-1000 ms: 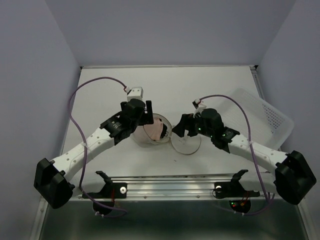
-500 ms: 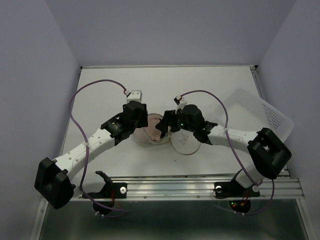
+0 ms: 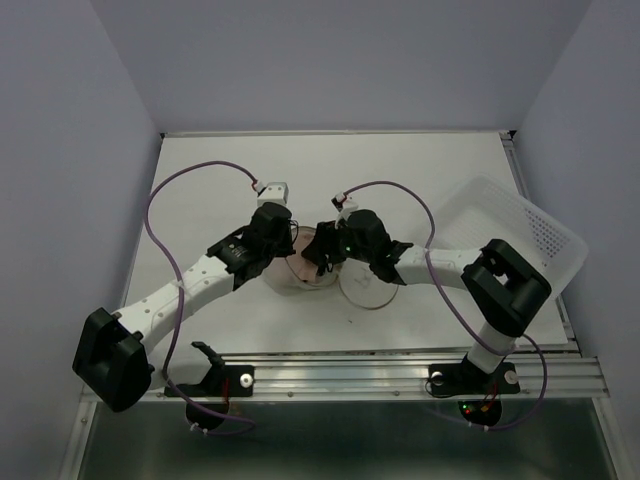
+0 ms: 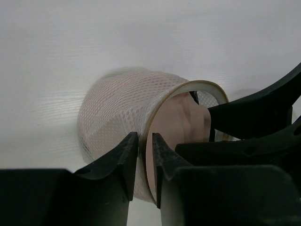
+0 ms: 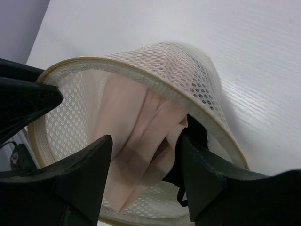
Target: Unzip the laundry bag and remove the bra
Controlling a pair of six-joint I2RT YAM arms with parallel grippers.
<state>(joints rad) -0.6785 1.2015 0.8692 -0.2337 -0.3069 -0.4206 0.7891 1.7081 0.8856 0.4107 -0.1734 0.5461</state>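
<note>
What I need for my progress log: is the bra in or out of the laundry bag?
In: the pink bra lies inside the open laundry bag, the right gripper straddling it.

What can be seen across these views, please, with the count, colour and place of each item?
laundry bag: one, cream mesh, centre of the table, mouth open.
bra: one, pale pink, inside the laundry bag.
round mesh panel: one, translucent, flat on the table just right of the bag.
basket: one, white perforated plastic, right edge of the table.
table: one, white, under everything.
cables: two, purple, one looping from each arm.
left gripper: one, black, jaws closed on the bag's rim.
right gripper: one, black, jaws open inside the bag, either side of the bra.
</note>
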